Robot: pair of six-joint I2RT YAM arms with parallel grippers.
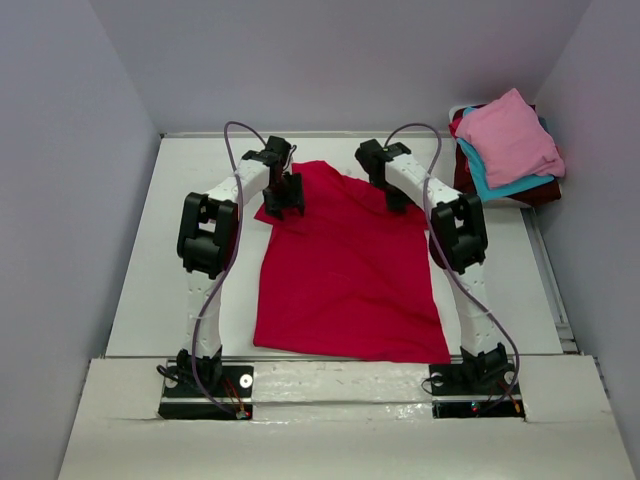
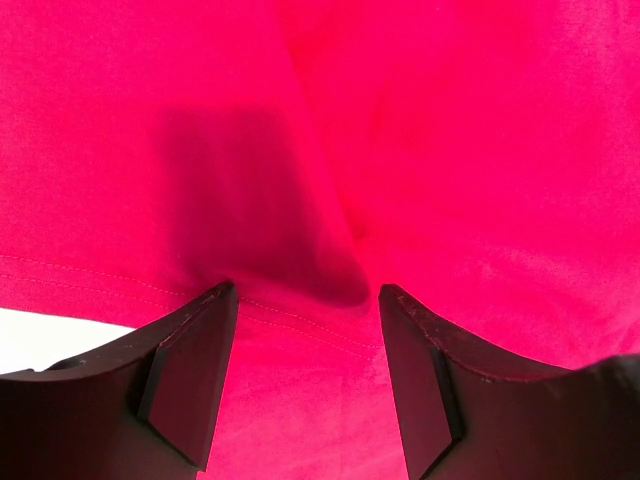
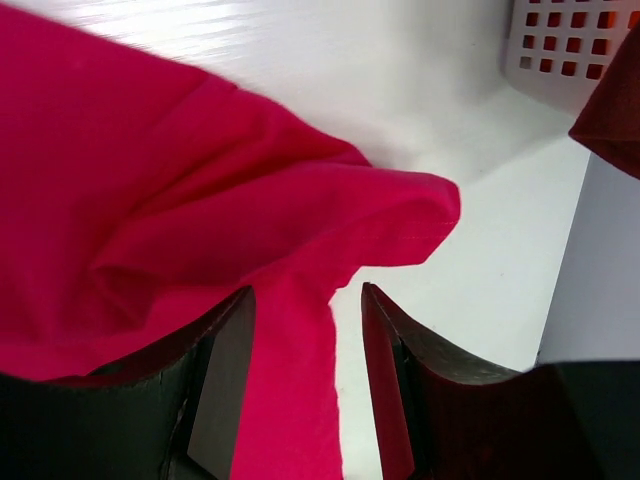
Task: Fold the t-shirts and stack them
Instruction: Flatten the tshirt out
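Lying under the wide-spread left fingers (image 2: 190,390), the crimson t-shirt (image 1: 345,280) (bunched edge) passes between right fingers (image 3: 420,400), seemingly unclamped.

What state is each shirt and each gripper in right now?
Red shirt: spread flat, one far corner bunched.
Pink shirt: lying on top of the others.
Teal shirt: under the pink one.
Maroon shirt: at the bottom.
Left gripper: open over red shirt.
Right gripper: open, red fold between its jaws.
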